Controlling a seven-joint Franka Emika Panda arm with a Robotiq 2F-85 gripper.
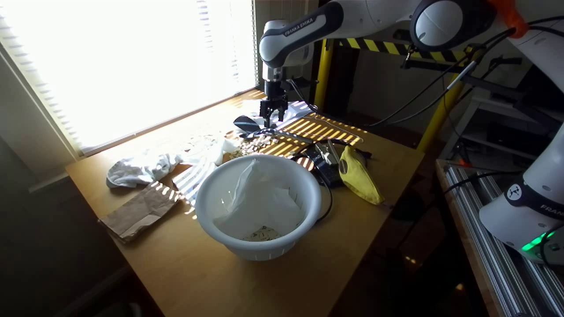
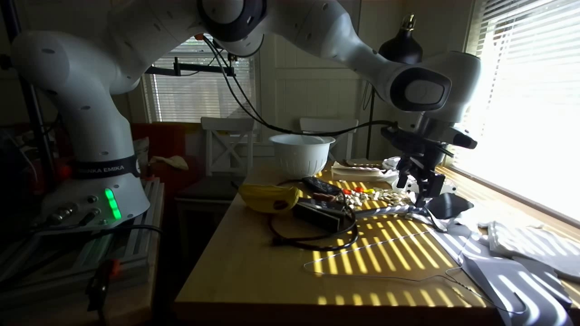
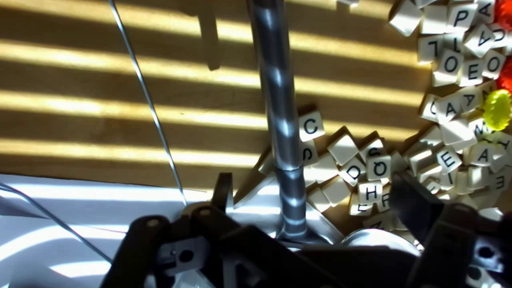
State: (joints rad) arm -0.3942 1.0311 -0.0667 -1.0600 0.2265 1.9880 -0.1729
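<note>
Jaws spread wide and gripping nothing, the Robotiq gripper [image 3: 314, 192] points down over the far part of the table [image 1: 273, 286]. In the wrist view its fingers [image 3: 416, 200] stand left and right of what looks like a long-handled metal spoon [image 3: 282, 108], apparently so placed that the slim handle falls within the gap; I cannot tell whether either one touches it.

In an exterior view the spoon's dark head [image 1: 246, 124] sits just left of the gripper, while the handle slants right and nearer, toward a black box [image 1: 327, 172] with a cable [image 2: 333, 248] looped beside it. White sheeting [image 3: 254, 206] lies under the neck, perhaps propping it.

Lettered tiles [image 3: 378, 168] crowd beside the handle, overlapping at odd angles as loose pieces do, with red and yellow plastic pieces [image 3: 497, 110] among them. Opposite, a thin wire [image 3: 151, 108] curves freely, probably too springy to lie straight.

Nearer still, a white colander [image 1: 260, 252] stands upright, holding white paper [image 1: 286, 209], maybe as a lining over its slots. On its right a yellow banana-shaped pouch [image 1: 359, 180] lies just beside the box; on its left are a brown paper bag [image 1: 141, 211] and a crumpled white cloth [image 1: 145, 169].
</note>
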